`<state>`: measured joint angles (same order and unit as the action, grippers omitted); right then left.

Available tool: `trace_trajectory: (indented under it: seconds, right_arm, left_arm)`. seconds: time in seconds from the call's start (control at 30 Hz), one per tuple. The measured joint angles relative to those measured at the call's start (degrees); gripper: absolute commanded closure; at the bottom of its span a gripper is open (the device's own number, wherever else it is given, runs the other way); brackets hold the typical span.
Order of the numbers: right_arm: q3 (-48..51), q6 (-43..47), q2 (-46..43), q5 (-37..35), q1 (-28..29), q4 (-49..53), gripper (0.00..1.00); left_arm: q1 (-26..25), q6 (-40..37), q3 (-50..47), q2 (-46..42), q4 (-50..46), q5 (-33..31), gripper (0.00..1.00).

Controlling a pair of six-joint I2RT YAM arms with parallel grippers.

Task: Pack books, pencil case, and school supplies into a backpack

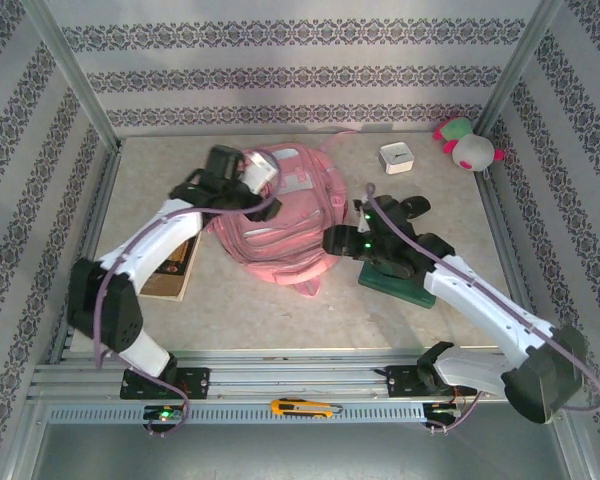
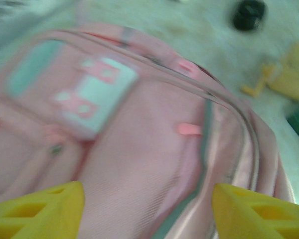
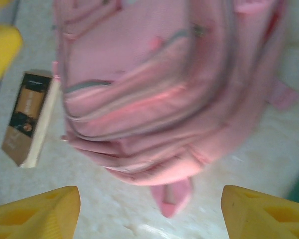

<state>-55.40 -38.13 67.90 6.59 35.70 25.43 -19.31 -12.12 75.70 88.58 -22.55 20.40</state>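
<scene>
Overhead, plush toy (image 1: 468, 145), backpack (image 1: 280, 235) — wrist views, left tool (image 2: 148, 201), right tool (image 3: 150, 204) both agape.

A: Bags?
B: One backpack (image 1: 280, 240).
A: Books?
B: Two: one brown book (image 1: 176, 272), one green book (image 1: 400, 288).
A: Rest?
B: One plush toy (image 1: 469, 148), one white box (image 1: 395, 158), one yellow cutter (image 1: 305, 408), one black mouse.

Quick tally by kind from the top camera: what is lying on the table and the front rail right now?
Backpack: 1
Books: 2 (brown book, green book)
Plush toy: 1
White box: 1
Black mouse: 1
Cutter, on the rail: 1
Total: 7
</scene>
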Motion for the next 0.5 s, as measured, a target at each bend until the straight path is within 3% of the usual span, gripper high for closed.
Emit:
trace_trajectory:
  seconds: [0.13, 0.23, 0.3, 0.4, 0.5]
  right_arm:
    - [-4.2, -4.6, 7.3, -3.9, 7.5, -7.5, 0.29]
    - [-5.4, -9.0, 13.0, -6.5, 12.8, -15.3, 0.3]
    - [-5.5, -11.0, 15.2, -6.8, 14.9, -17.7, 0.3]
    - [-15.0, -16.9, 26.8, -7.6, 19.2, -22.8, 0.3]
    - [-23.2, -21.0, 39.0, -7.0, 24.2, -29.2, 0.3]
  left_arm:
    - [10.5, 9.4, -0.1, -6.1, -3.7, -3.2, 0.22]
    - [18.9, 15.3, -1.3, -5.7, -6.4, -4.3, 0.23]
    - [21.8, 17.7, -2.6, -4.2, -8.3, -5.0, 0.23]
    - [30.4, 20.0, -4.9, -0.1, -10.2, -1.6, 0.23]
    - [39.4, 21.9, -7.1, 4.3, -10.4, -2.5, 0.22]
